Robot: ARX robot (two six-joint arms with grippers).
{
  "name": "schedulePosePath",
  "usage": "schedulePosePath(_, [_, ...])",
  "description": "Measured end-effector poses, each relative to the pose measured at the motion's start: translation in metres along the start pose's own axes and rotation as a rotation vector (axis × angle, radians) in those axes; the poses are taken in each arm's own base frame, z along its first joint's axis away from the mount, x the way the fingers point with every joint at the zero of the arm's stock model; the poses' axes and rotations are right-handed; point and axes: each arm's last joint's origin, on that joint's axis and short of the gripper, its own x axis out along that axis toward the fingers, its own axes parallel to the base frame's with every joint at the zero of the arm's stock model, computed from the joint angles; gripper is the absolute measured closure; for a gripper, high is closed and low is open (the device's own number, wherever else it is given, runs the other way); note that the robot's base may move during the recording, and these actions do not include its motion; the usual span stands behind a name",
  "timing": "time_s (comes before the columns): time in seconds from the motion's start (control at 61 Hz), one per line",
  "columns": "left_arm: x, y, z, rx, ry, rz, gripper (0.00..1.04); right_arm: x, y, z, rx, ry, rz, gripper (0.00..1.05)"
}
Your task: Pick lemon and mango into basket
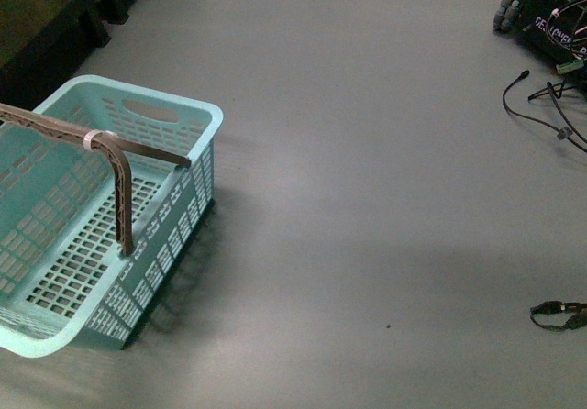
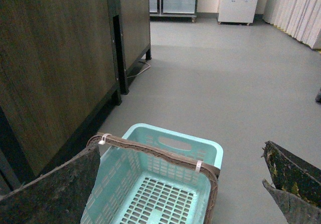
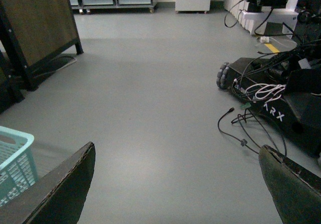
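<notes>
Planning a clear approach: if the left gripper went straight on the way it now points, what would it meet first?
Probably the basket: its grey-brown handle crosses the open top right between the left gripper's wide-open fingers, so that likely comes first, though depth is unclear.

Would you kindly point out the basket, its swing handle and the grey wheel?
basket (image 1: 204,111), front view, on the far rim near its corner.
swing handle (image 1: 124,198), front view, on the upright section.
grey wheel (image 1: 512,4), front view, on its tread.
</notes>
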Motion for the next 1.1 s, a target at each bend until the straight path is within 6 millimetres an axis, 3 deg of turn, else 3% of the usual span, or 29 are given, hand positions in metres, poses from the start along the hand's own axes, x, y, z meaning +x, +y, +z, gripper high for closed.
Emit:
schedulePosePath(0.885, [0.000,0.000,0.000,-0.005,0.004,0.000,0.07,0.000,0.000,0.000,0.000,0.000,0.000,0.09])
schedulePosePath(0.967, [0.003,0.002,-0.004,-0.212,0.224,0.004,0.07,0.000,0.000,0.000,0.000,0.000,0.000,0.09])
schedulePosePath(1.098, [0.018,0.008,-0.009,-0.502,0.299,0.039,0.07,0.000,0.000,0.000,0.000,0.000,0.000,0.09])
